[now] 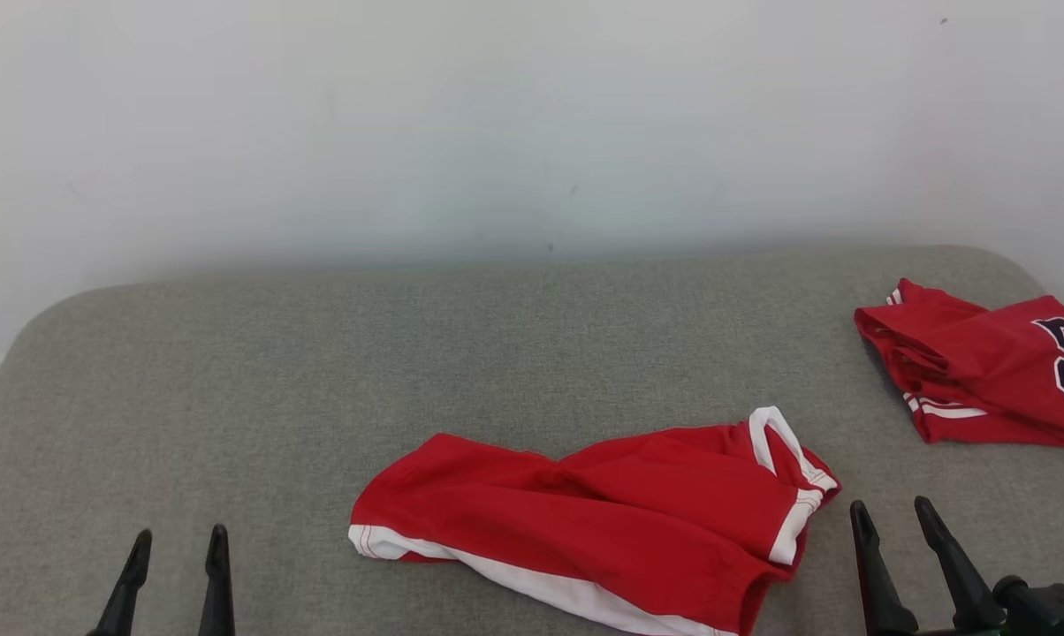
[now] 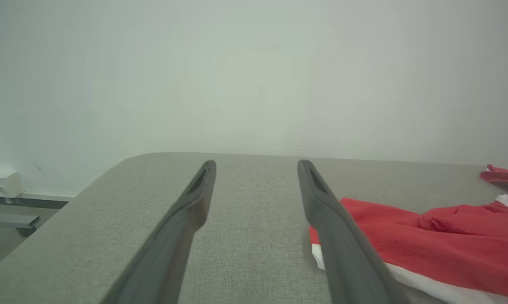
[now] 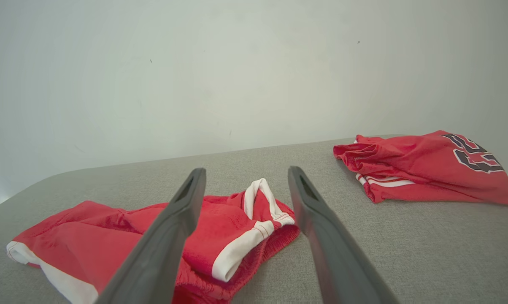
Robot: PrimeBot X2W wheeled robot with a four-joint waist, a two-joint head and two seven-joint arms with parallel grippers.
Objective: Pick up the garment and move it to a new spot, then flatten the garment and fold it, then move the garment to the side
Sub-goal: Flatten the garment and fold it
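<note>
A crumpled red garment (image 1: 603, 521) with white trim lies on the grey padded table (image 1: 320, 371), near its front edge and at the middle. My left gripper (image 1: 181, 532) is open and empty, low at the front left, a short way left of the cloth. My right gripper (image 1: 892, 503) is open and empty just right of the garment's white-banded end. In the left wrist view the left gripper (image 2: 257, 162) hovers over bare table, with the garment (image 2: 427, 240) to the right of its fingers. In the right wrist view the garment (image 3: 233, 223) lies beneath and left of the right gripper (image 3: 246, 169).
A second red garment (image 1: 991, 371) with dark numerals lies folded at the table's far right edge; it is in both wrist views too (image 3: 422, 164) (image 2: 503, 175). A pale wall (image 1: 532, 132) stands right behind the table. The table's corners are rounded.
</note>
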